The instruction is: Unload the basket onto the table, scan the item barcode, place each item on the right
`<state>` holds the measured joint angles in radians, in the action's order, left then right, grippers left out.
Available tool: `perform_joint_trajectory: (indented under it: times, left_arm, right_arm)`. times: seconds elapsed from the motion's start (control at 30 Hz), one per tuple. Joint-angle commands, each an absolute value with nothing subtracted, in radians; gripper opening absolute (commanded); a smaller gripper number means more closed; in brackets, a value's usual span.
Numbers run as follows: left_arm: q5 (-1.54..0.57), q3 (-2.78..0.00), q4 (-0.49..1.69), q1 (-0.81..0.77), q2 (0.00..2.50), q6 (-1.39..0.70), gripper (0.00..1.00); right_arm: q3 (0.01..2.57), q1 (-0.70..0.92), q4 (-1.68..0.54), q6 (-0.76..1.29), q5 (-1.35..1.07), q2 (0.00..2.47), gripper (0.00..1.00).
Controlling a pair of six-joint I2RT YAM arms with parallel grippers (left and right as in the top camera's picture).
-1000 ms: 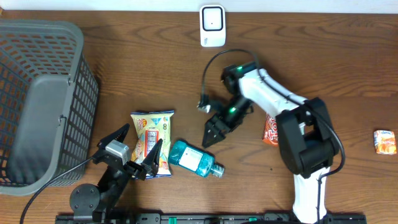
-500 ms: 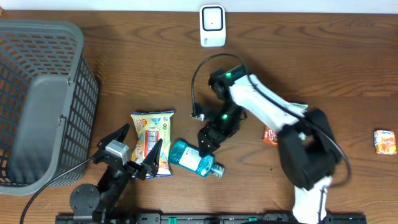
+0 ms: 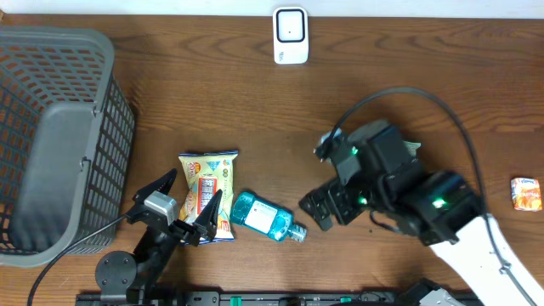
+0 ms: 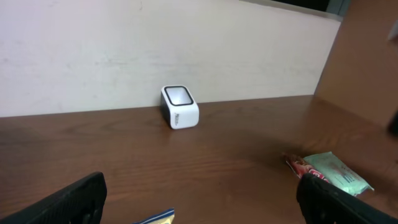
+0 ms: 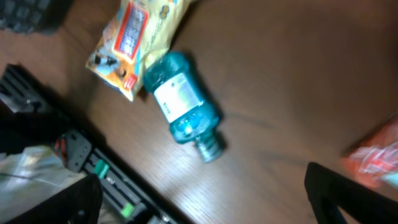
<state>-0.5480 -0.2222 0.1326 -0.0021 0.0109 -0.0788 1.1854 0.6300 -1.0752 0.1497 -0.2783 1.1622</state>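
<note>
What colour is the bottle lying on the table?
Teal bottle with a white label, clearest in the right wrist view.

A blurred look down on a brown wooden table (image 5: 280,68). A teal plastic bottle with a white label (image 5: 183,102) lies on its side just left of centre, cap toward 5 o'clock. A yellow snack packet (image 5: 134,34) sits just beside its base, at 11 o'clock. A red wrapper (image 5: 376,155) shows near 3 o'clock. The right gripper (image 5: 202,180) has its dark fingers spread wide at 8 and 4 o'clock, with nothing between them.
</note>
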Motion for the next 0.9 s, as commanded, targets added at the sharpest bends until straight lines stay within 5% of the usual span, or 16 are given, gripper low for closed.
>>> perform_joint_trajectory:
  times: [0.0,0.07,0.43,0.57,0.87]
  left_arm:
    - [-0.558,-0.224,0.112,-0.006,0.004,-0.084,0.98]
    - [-0.558,-0.224,0.118,-0.006,0.004,-0.086,0.98]
    - [-0.609,-0.224,0.141,-0.006,0.004,-0.105,0.98]
    - [-0.640,-0.256,0.050,-0.006,0.017,-0.273,0.98]
    - [-0.642,-0.775,0.574,-0.006,0.493,-0.187,0.98]
  right_arm:
    - [1.029,0.634,-1.001,0.240,-0.474,1.154,0.96]
    - [0.975,0.634,-0.947,0.250,-0.507,1.160,0.98]
    - [0.881,0.634,-0.868,0.265,-0.413,1.220,0.65]
    - [0.881,0.634,-0.866,0.266,-0.414,1.219,0.63]
    - [0.881,0.634,-0.866,0.272,-0.409,1.219,0.63]
